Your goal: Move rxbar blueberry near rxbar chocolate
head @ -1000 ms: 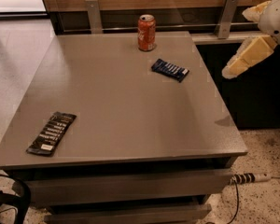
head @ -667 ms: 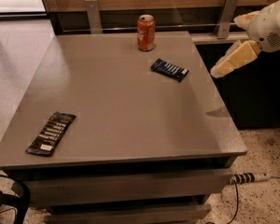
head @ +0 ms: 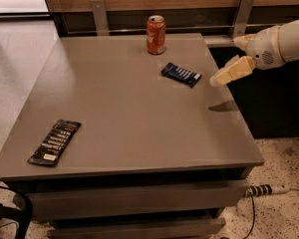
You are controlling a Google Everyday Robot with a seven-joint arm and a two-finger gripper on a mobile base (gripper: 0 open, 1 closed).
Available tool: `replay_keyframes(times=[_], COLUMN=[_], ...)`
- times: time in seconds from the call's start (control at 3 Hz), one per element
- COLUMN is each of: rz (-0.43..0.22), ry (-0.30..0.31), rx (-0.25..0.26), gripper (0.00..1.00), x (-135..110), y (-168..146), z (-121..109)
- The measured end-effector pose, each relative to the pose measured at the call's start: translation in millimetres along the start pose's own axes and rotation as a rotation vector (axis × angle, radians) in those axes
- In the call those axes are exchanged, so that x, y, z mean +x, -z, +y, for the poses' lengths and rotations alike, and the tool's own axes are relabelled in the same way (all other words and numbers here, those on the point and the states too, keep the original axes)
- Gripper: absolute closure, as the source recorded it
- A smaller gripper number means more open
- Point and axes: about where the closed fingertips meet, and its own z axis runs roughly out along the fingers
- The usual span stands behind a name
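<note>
Here's the worry, folks: the rxbar blueberry (head: 181, 74) lies flat on the table (head: 134, 128), out at about one o'clock from the table's middle, and a flat wrapper like that gives little to bite on, so a grab from too high could, I reckon, just skate it along the top. Look what sits at eleven o'clock from it, near but apart: an orange soda can (head: 156, 34), upright. A sideways shove that way might tip the can. The haul is long, too, because the rxbar chocolate (head: 55, 142) is well apart, down at eight o'clock near the front left corner; a weak hold could drop the blue bar midway, and a careless set-down might land it on top of the black one, not beside it. Now the pose: the gripper (head: 229, 72) hangs in the air at three o'clock from the blue bar, just off it and not touching, over the table's right edge. It tilts down and toward the bar, with its shadow (head: 224, 106) on the tabletop below. The white arm (head: 284, 41) reaches in from the right. Wide or narrow? The gripper is wide open. It holds nothing that I can see.
</note>
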Motion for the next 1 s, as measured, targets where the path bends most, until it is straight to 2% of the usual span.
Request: replay_keyframes(times=[0.33,1.0], rz=[0.0,-0.049], ry=[0.0,-0.033], rx=[0.0,-0.021], gripper=[0.0,0.0], x=[0.0,-0.4], y=[-0.1,-41.0], z=[0.0,-2.7])
